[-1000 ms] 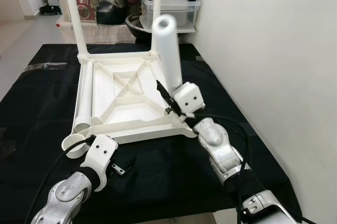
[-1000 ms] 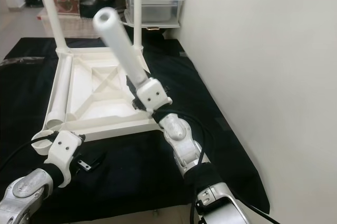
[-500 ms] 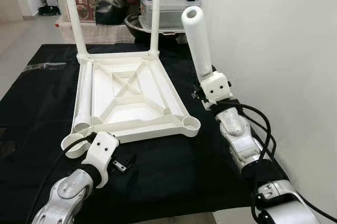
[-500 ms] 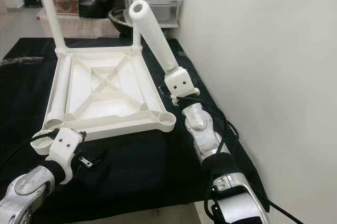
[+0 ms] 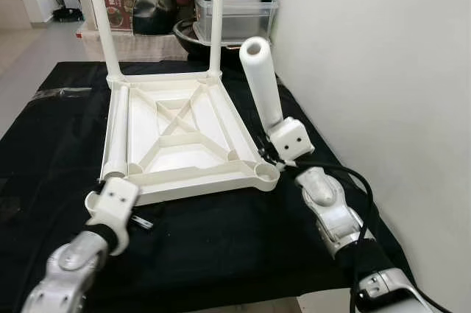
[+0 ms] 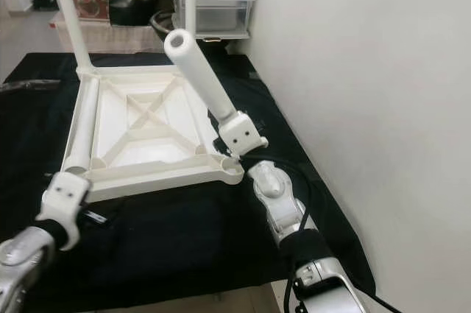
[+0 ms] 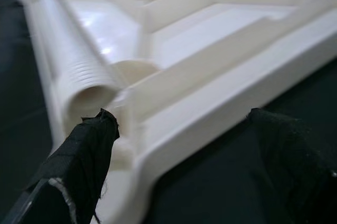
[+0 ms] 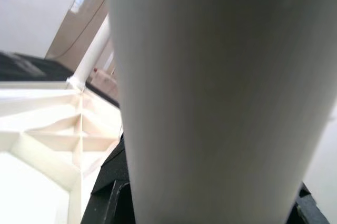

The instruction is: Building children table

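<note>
Gripping a loose white table leg (image 5: 263, 85), our right gripper (image 5: 266, 152) is clamped on its lower end, just beside the near right corner socket of the inverted tabletop (image 5: 180, 132); our left gripper (image 7: 184, 145) hovers spread apart at the near left corner

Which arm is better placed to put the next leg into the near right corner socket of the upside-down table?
The right arm, probably. Its pincer already grips a white leg close by the empty corner socket. The left pincer is open at the opposite near corner.
</note>
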Available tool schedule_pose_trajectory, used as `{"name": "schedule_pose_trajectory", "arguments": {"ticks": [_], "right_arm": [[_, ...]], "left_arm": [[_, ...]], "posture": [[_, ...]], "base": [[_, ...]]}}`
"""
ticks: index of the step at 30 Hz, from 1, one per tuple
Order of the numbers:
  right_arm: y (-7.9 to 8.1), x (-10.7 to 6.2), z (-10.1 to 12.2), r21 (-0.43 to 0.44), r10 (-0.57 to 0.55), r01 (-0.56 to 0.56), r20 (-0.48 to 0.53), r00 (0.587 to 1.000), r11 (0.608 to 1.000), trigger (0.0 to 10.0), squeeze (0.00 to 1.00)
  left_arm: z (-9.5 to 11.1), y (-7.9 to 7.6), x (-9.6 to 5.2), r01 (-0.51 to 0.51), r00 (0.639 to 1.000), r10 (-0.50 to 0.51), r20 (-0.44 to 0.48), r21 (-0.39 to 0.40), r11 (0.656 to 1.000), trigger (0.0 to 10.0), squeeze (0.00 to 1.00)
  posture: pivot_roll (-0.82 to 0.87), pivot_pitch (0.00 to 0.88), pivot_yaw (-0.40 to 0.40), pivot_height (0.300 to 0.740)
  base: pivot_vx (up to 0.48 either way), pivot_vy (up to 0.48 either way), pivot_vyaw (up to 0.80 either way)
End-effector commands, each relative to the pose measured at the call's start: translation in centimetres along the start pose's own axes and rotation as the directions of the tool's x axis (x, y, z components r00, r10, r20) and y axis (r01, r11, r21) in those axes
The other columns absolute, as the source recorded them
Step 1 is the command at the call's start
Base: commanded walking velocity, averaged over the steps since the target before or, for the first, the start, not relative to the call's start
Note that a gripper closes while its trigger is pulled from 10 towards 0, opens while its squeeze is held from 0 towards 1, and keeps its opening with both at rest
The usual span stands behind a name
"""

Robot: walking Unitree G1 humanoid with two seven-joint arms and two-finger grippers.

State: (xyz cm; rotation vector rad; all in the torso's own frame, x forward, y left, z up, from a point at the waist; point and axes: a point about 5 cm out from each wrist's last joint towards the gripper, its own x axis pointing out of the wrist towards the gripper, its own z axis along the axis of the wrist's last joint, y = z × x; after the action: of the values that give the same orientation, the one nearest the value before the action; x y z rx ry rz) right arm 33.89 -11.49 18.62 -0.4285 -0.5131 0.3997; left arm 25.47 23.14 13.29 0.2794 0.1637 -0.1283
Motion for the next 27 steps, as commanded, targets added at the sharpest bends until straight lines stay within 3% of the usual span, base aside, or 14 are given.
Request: {"name": "schedule_pose_trajectory", "arguments": {"ticks": [1, 6, 13, 27], "right_arm": [[-0.3, -0.1, 0.1, 0.005, -0.006, 0.006, 0.006, 1.000, 1.000, 0.0, 0.00], [-0.6, -0.8, -0.1, 0.072, -0.052, 0.055, -0.042, 0.998, 0.996, 0.0, 0.00], [-2.0, 0.0, 1.3, 0.081, -0.153, 0.151, 0.012, 0.988, 0.985, 0.0, 0.00], [-0.9, -0.3, 1.8, 0.110, -0.118, 0.117, 0.003, 0.993, 0.987, 0.0, 0.00]], "left_arm": [[-0.1, 0.2, 0.1, -0.010, 1.000, 0.010, -0.006, -0.004, 1.000, 10.0, 0.00], [0.0, 1.2, 0.3, -0.080, 0.997, 0.080, -0.007, -0.021, 0.997, 10.0, 0.00], [0.0, 1.0, 0.9, -0.084, 0.996, 0.084, -0.003, -0.028, 0.996, 10.0, 0.00], [-0.2, 0.7, 1.0, -0.079, 0.997, 0.079, -0.003, -0.037, 0.996, 10.0, 0.00]], "posture": [[0.12, 0.000, -0.104, 0.740], [0.12, 0.000, -0.109, 0.740], [0.11, 0.000, -0.100, 0.740], [0.11, 0.000, -0.105, 0.740]], "base": [[0.000, 0.000, 0.00], [0.000, 0.000, 0.00], [0.000, 0.000, 0.00], [0.000, 0.000, 0.00]]}}
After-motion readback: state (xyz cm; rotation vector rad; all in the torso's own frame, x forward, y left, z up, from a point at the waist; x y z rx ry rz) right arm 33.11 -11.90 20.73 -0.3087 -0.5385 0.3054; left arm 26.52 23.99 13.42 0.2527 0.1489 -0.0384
